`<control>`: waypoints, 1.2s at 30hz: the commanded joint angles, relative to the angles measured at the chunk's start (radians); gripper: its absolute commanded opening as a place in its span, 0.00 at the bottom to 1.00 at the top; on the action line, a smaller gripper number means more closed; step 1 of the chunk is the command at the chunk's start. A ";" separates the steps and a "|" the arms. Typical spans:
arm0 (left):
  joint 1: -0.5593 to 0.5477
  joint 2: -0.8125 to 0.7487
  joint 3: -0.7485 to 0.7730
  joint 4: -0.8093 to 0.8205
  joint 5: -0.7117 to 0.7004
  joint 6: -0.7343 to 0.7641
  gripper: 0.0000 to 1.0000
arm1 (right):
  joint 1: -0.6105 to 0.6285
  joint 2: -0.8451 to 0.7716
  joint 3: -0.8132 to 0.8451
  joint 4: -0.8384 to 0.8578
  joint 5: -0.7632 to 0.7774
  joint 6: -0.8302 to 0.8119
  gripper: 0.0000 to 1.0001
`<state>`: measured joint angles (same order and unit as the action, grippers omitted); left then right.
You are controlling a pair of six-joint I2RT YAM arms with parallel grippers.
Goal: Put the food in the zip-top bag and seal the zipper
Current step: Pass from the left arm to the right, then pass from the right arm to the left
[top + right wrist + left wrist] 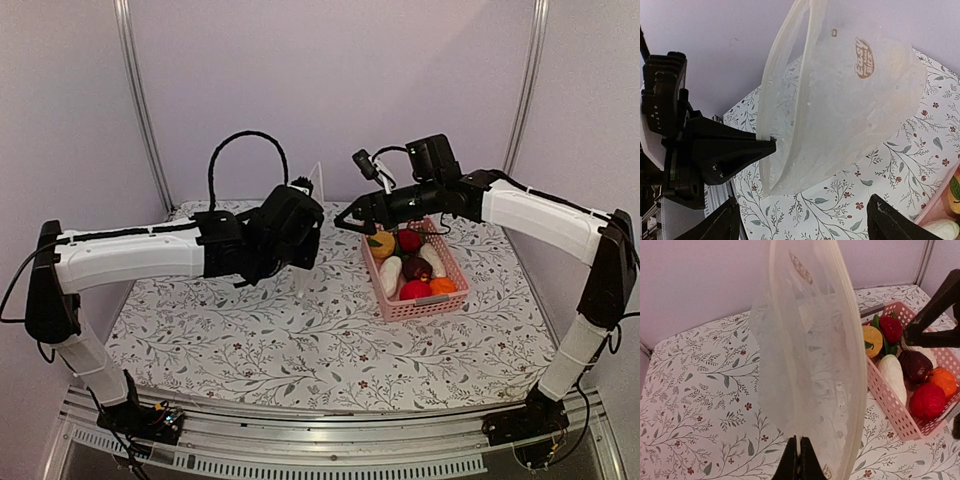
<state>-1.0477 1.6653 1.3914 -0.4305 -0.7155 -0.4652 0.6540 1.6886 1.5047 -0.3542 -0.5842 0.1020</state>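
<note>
Zero coloured toy food pieces (pixel 927 401) inside clear crinkly plastic zip-top bag (pixel 810 365); left fingers (pixel 789 463) pinch its rim. Right fingers (pixel 720 225) spread, empty: next likely grasp bag's free rim; pink lattice plastic basket (pixel 890 405) beside them.

The top view sits high behind both arm bases and looks forward and down over the whole table (pixel 300 340) to the back wall, from well away. The left wrist view looks out from just behind the left gripper (pixel 799 460) at its bottom edge, close on the bag (pixel 810 365), with the basket (pixel 892 405) to the right. The right wrist view looks out past the right gripper (pixel 802 200), close on the same bag from the opposite side. All three views share the bag and basket, and each wrist view catches the other gripper.
</note>
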 commanded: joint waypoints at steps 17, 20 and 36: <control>-0.040 -0.046 -0.040 0.027 -0.084 -0.048 0.00 | 0.077 0.184 0.187 -0.054 0.309 0.214 0.34; -0.038 -0.054 -0.053 0.042 -0.117 -0.065 0.00 | 0.080 0.191 0.195 -0.059 0.295 0.232 0.07; -0.003 0.099 0.031 0.135 -0.117 -0.046 0.42 | 0.107 0.167 0.160 -0.003 0.181 0.302 0.00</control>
<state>-1.0668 1.7134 1.3792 -0.2962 -0.8082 -0.5056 0.7532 1.8656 1.6703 -0.3763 -0.3779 0.3805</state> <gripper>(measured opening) 0.420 0.005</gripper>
